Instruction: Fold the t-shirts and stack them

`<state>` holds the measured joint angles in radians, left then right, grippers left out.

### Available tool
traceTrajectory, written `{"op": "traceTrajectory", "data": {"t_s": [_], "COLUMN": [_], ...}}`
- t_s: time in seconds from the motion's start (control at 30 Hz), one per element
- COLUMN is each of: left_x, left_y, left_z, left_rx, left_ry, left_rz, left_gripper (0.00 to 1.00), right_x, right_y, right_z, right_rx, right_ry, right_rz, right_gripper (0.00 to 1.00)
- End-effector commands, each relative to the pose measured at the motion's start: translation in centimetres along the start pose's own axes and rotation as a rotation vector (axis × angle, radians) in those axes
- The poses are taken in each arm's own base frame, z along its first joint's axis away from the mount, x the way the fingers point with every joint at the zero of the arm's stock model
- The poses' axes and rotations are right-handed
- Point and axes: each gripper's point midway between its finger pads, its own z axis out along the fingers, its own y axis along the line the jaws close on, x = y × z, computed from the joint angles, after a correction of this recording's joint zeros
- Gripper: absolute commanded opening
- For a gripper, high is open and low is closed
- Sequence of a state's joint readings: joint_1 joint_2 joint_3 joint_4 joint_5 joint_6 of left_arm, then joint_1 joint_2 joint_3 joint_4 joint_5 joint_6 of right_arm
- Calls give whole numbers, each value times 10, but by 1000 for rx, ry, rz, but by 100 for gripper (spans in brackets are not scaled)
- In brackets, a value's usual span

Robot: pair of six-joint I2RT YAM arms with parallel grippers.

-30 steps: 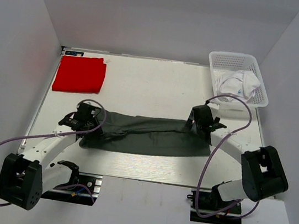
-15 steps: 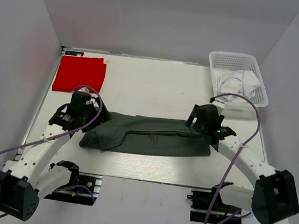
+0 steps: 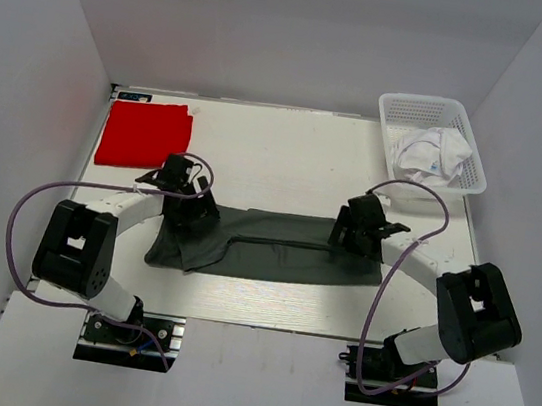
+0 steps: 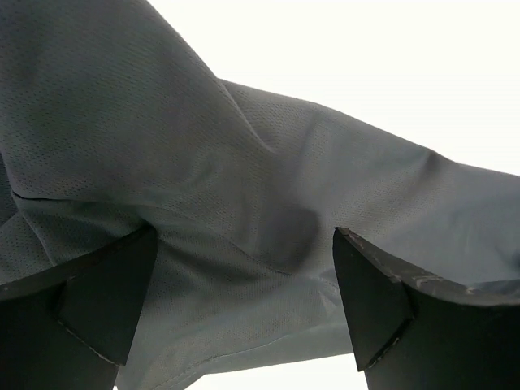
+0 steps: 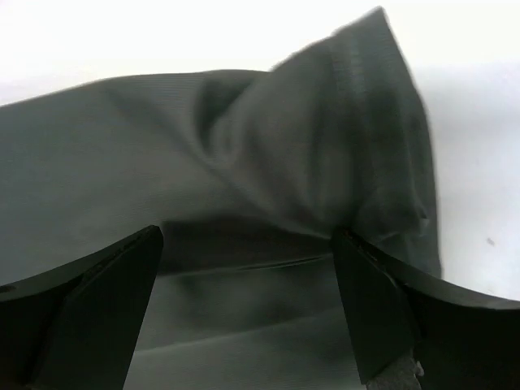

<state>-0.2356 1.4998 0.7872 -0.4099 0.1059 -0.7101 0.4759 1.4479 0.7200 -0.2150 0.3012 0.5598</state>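
Across the middle of the table [image 3: 277,159] lies the grey shirt [image 3: 284,250]. It is spread in a long creased band from left to right, and its left end is bunched and folded over. The left gripper [image 3: 189,210] is down on the cloth at that left end. Its wrist view shows the fingers [image 4: 106,301] spread wide, with a raised ridge of the shirt running between them, unpinched. At the shirt's right end the right gripper [image 3: 354,237] sits low over the cloth. Its fingers [image 5: 374,309] are also wide apart, and the hemmed corner humps up between them. I cannot tell whether the tips touch the cloth. Beyond the grey shirt's left end, toward the far left corner, a red shirt [image 3: 144,133] lies folded flat. Beyond its right end, at the far right corner, a basket [image 3: 415,112] holds crumpled white shirts [image 3: 429,155].
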Motion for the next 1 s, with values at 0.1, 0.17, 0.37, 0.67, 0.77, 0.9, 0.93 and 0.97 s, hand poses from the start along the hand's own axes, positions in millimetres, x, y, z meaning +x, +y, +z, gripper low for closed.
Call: {"op": "traceTrajectory", "data": {"t_s": [0.1,0.17,0.37,0.67,0.77,0.9,0.93,0.97], "left_x": [19,20,4,-26,-56,-114,-108,-141], "left_y": [42,46,23,6,-15,-90,-89,-120], "left_z": [16,16,15,39,55,93,123,121], "left_rx": [-168,-194,-122,-123,-120,0,-14,49], "left_ry": [73,79,33,30,26,36,84,20], "left_rz": [-20,-20,-7,4,29,111,131,152], "left_gripper": [100,100,100,100,100,100,100,100], "right_x": [-11,-27,-67,-42,-10,45,56,68], "right_y": [-49,-52,-19,8,-6,4,5,13], "right_z": [-8,-14,-33,-11,1,-7,-14,-20], "right_rx": [149,143,-54,-203,-128,-235,-255,-311], "right_ry": [-35,-99,-233,-132,-36,60,63,104], "right_rz": [118,127,2,29,119,125,144,131], "right_gripper": [90,90,90,90,90,90,90,90]}}
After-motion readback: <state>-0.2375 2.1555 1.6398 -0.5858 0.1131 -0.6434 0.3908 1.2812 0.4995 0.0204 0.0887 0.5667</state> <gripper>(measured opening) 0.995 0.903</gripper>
